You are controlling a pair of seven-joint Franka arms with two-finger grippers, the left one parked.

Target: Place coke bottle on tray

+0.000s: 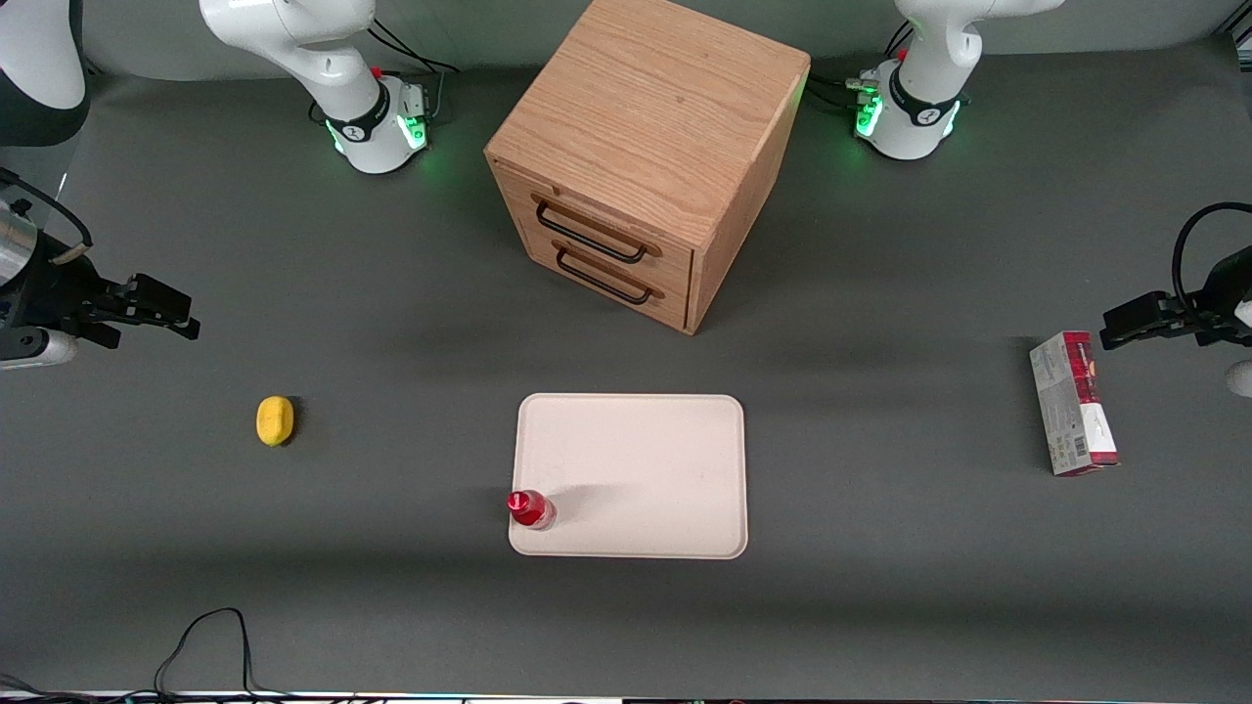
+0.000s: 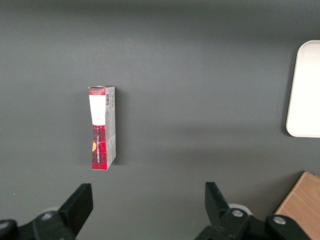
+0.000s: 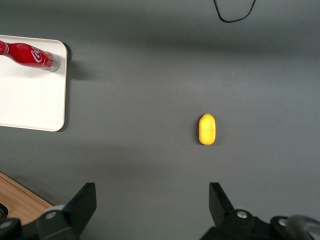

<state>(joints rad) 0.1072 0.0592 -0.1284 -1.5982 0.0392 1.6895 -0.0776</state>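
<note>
The coke bottle point(image 1: 531, 509), small, red, with a red cap, stands upright on the cream tray point(image 1: 646, 460), at the tray's corner nearest the front camera toward the working arm's end. In the right wrist view the bottle point(image 3: 31, 55) with its white script logo rests on the tray point(image 3: 30, 102) by the rim. My gripper point(image 1: 171, 311) is open and empty, raised above the table at the working arm's end, well apart from the bottle and tray. Its fingers point(image 3: 82, 202) stand wide apart over bare mat.
A yellow lemon point(image 1: 275, 420) lies on the mat between my gripper and the tray. A wooden drawer cabinet point(image 1: 646, 156) stands farther from the front camera than the tray. A red-and-grey carton point(image 1: 1073, 403) lies toward the parked arm's end. A black cable point(image 1: 205, 640) loops near the front edge.
</note>
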